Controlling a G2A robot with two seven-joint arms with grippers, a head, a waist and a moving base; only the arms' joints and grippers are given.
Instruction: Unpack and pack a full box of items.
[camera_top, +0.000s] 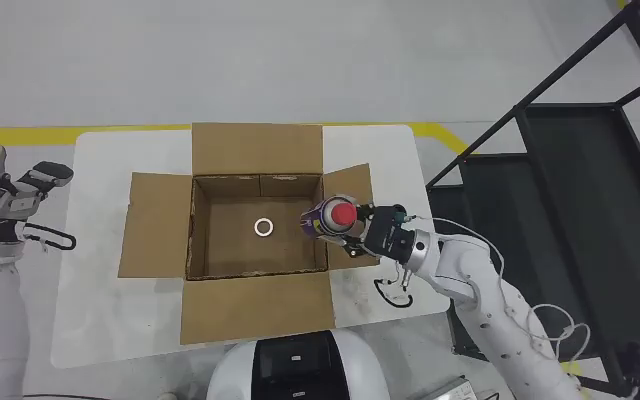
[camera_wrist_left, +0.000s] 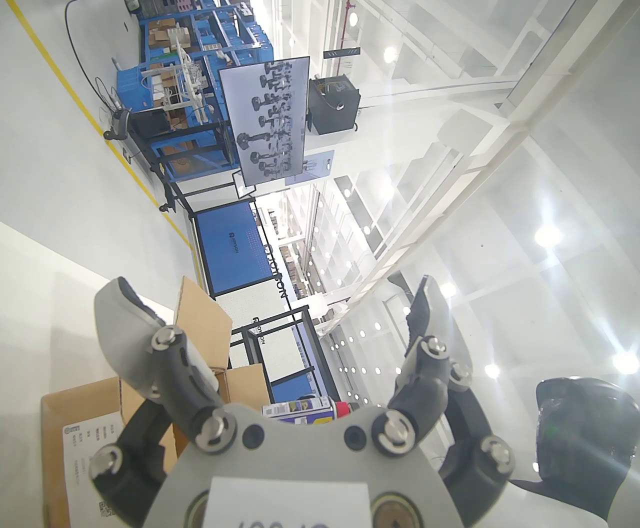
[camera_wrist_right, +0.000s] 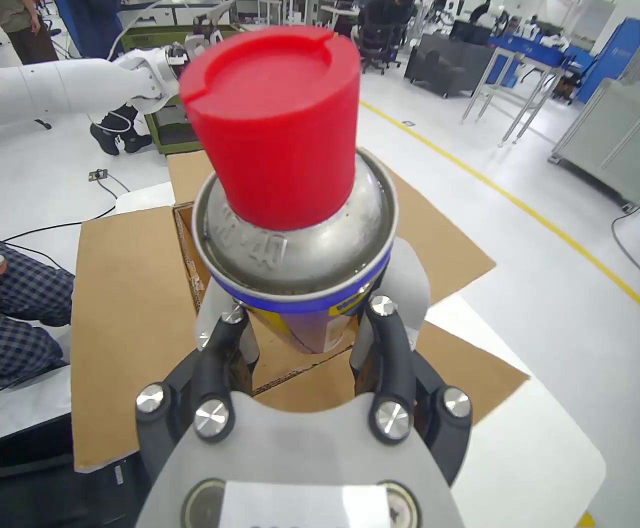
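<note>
Box (camera_top: 155, 225): flaps open, I see a white ring (camera_top: 265, 228) inside.
Right gripper (camera_wrist_right: 310, 300): clamped on red-capped spray can (camera_wrist_right: 280, 150) at box edge.
Left gripper (camera_wrist_left: 275, 300): spread wide, empty.

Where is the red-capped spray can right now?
In the top view, the spray can sits in the right gripper, over the right wall of the open box.

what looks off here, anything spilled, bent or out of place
Nothing looks spilled or damaged. The spray can sits tilted in the right gripper over the right wall of the box, and one small ring lies alone on the box floor.
</note>
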